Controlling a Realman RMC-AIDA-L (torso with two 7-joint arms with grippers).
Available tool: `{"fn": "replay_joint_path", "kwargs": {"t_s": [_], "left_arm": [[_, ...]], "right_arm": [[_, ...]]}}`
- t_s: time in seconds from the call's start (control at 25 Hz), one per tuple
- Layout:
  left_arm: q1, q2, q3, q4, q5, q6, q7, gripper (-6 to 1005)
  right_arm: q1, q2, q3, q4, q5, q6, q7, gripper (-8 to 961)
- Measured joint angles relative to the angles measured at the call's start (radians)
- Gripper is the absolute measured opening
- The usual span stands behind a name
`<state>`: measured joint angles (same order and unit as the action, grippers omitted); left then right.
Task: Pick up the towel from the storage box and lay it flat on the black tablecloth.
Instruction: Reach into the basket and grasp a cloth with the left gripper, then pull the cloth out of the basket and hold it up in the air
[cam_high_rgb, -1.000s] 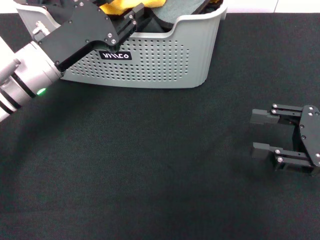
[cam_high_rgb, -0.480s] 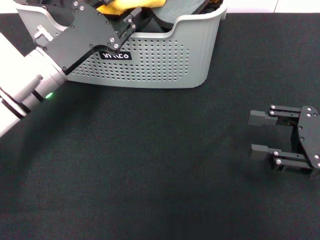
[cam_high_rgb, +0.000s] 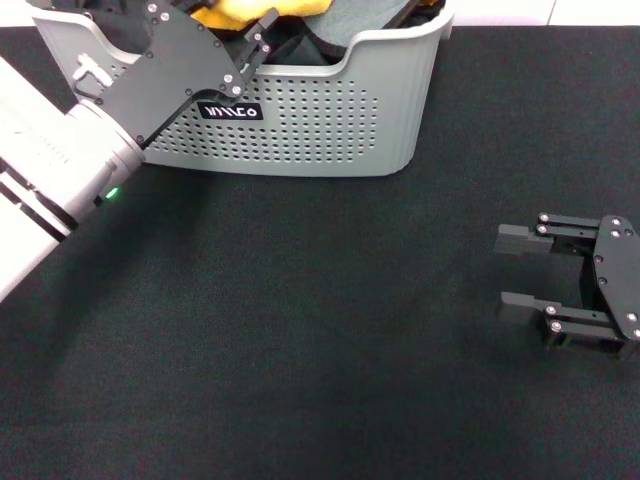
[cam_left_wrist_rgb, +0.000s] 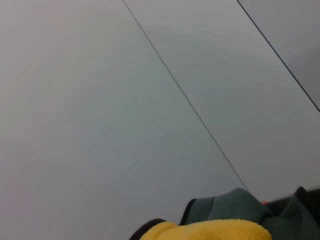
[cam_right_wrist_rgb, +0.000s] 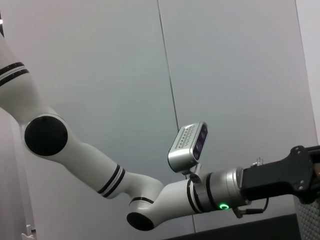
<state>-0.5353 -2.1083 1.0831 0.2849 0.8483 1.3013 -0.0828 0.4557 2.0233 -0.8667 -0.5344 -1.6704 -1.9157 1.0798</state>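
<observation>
The storage box (cam_high_rgb: 330, 120) stands at the far left of the black tablecloth (cam_high_rgb: 300, 330). A fold of the yellow-orange towel (cam_high_rgb: 245, 10) shows inside it, among dark and grey fabrics. My left gripper (cam_high_rgb: 262, 40) reaches over the box's front rim, just beside the towel. The left wrist view shows the towel (cam_left_wrist_rgb: 215, 230) close up, with a grey-green fabric (cam_left_wrist_rgb: 235, 202) behind it. My right gripper (cam_high_rgb: 515, 268) hangs well above the tablecloth at the right, open, with nothing between its fingers.
The black logo plate (cam_high_rgb: 231, 111) is on the box's front wall, under my left wrist. In the right wrist view my left arm (cam_right_wrist_rgb: 150, 200) stretches toward a corner of the box (cam_right_wrist_rgb: 310, 220). A pale wall fills the background.
My left forearm has swung up and toward the camera while its gripper stays at the box's rim. The right gripper has drifted slightly toward the near edge.
</observation>
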Motion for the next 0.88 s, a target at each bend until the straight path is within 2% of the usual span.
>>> {"fn": "replay_joint_path", "kwargs": {"t_s": [0.28, 0.48, 0.72, 0.88], "left_arm": [[-0.002, 0.001, 0.001, -0.01, -0.001, 0.009, 0.004, 323], [-0.005, 0.001, 0.002, -0.028, -0.002, 0.019, 0.005, 137], [-0.009, 0.001, 0.003, -0.076, -0.096, 0.069, 0.004, 109], [-0.007, 0.003, 0.002, -0.099, -0.148, 0.165, -0.119, 72]], "right_arm": [[0.0, 0.0, 0.001, 0.014, 0.0, -0.006, -0.018, 599], [0.0, 0.0, 0.001, 0.018, 0.0, -0.009, -0.024, 600], [0.0, 0.0, 0.001, 0.018, 0.0, -0.009, -0.025, 599], [0.0, 0.0, 0.004, 0.023, 0.008, -0.01, -0.025, 599]]}}
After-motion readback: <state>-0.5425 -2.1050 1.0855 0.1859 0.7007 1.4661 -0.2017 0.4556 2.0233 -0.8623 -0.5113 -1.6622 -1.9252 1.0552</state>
